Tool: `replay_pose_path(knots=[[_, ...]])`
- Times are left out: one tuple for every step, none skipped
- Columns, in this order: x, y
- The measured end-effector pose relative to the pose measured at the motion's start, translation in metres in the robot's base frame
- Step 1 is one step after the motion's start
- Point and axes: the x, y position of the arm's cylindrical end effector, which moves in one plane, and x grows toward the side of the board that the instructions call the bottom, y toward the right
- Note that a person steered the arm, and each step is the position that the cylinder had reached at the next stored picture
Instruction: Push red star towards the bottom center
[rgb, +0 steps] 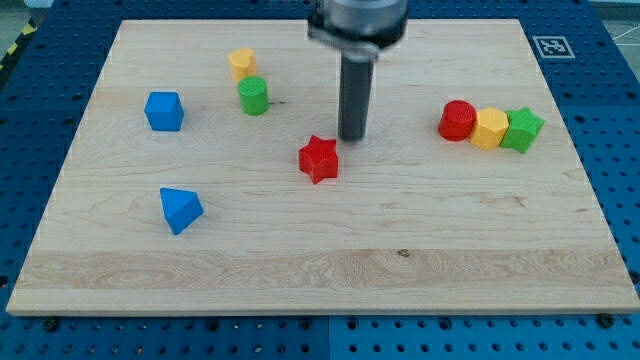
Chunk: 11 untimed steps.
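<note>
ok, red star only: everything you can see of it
The red star is a small, chunky star-shaped block, solid matte red, lying flat on the wooden board near its middle. It stands alone, touching no other block. My tip sits just off its upper right; a thin gap seems to remain, though contact can't be ruled out.

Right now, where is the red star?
The red star lies near the board's middle, just below-left of my tip, with the green cylinder up to its left.
</note>
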Motion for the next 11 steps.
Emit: replay_pose_path(knots=[[-0.068,-0.001],[-0.050,-0.033],[-0.032,-0.044],[-0.013,-0.044],[0.040,-0.033],[0.068,-0.028],[0.081,-0.028],[0.091,-0.028],[0.073,-0.051],[0.072,-0.072],[0.072,-0.078]])
